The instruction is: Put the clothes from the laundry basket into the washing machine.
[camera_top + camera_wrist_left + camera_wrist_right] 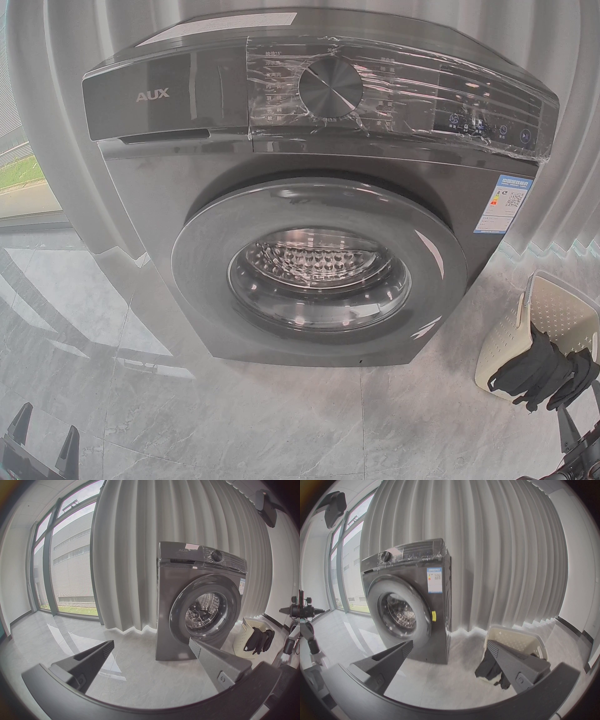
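Observation:
The grey washing machine stands straight ahead, its round glass door shut. To its right on the floor sits the cream laundry basket with black clothes draped over its near rim. My left gripper hangs low at the near left, open and empty, well short of the machine. My right gripper is also open and empty, low at the near right, just short of the basket and its black clothes.
Pale pleated curtains hang behind the machine and basket. A tall window is far off to the left. Grey tiled floor stretches between me and the machine.

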`<state>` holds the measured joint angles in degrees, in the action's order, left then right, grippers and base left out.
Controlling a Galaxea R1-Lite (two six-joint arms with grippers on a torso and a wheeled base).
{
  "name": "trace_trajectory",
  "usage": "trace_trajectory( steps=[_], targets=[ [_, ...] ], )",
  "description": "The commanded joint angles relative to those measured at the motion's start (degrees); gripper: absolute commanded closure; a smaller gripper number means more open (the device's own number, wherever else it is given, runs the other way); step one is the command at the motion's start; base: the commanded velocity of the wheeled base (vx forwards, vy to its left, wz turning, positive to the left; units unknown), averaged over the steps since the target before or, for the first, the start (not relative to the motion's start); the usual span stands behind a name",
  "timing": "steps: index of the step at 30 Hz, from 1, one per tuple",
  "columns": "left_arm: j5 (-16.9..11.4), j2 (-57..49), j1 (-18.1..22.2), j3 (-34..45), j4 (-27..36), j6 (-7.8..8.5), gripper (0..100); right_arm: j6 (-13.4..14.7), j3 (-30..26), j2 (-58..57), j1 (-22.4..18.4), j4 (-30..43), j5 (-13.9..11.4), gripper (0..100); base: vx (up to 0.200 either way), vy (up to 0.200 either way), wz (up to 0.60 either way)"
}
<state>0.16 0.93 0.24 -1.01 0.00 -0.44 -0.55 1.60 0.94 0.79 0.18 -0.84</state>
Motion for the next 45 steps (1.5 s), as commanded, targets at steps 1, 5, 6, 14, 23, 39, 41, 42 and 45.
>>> trace_trajectory(
  steps=[1,5,6,14,23,39,41,42,45],
  targets=[
    [0.0,-0.8,0.0,1.0,0.0,0.00,0,0.9,12.4,4.0,1.1,-0.4,-2.3,0,0.000,0.000,0.00],
    [0.0,-0.8,0.0,1.0,0.1,0.00,0,2.7,17.3,12.6,3.4,-0.5,-6.1,0,0.000,0.000,0.00],
    [-0.1,-0.8,0.0,1.0,0.1,0.09,0,3.8,17.7,16.0,4.7,-0.6,-8.1,0,0.000,0.000,0.00],
    [-0.1,-0.8,0.0,1.0,0.1,-0.09,0,8.1,19.6,43.2,11.5,-13.3,-15.2,0,0.000,0.000,0.00],
    [-0.1,-0.8,0.0,1.0,0.1,-0.09,0,7.7,22.4,59.4,13.0,-24.6,-15.2,0,0.000,0.000,0.00],
    [-0.1,-0.8,0.0,1.0,0.0,-0.09,0,8.5,28.7,73.1,15.7,-26.0,-15.2,0,0.000,0.000,0.00],
    [-0.1,-0.8,0.0,1.0,0.0,-0.09,0,8.3,28.9,74.5,16.1,-27.7,-15.2,0,0.000,0.000,0.00],
    [-0.1,-0.8,0.0,1.0,0.0,-0.09,0,8.3,28.9,75.0,16.1,-28.7,-15.1,0,0.000,0.000,0.00],
    [-0.1,-0.8,0.0,1.0,0.0,-0.09,0,8.2,28.9,76.5,16.5,-30.2,-15.0,0,0.000,0.000,0.00]
  ],
)
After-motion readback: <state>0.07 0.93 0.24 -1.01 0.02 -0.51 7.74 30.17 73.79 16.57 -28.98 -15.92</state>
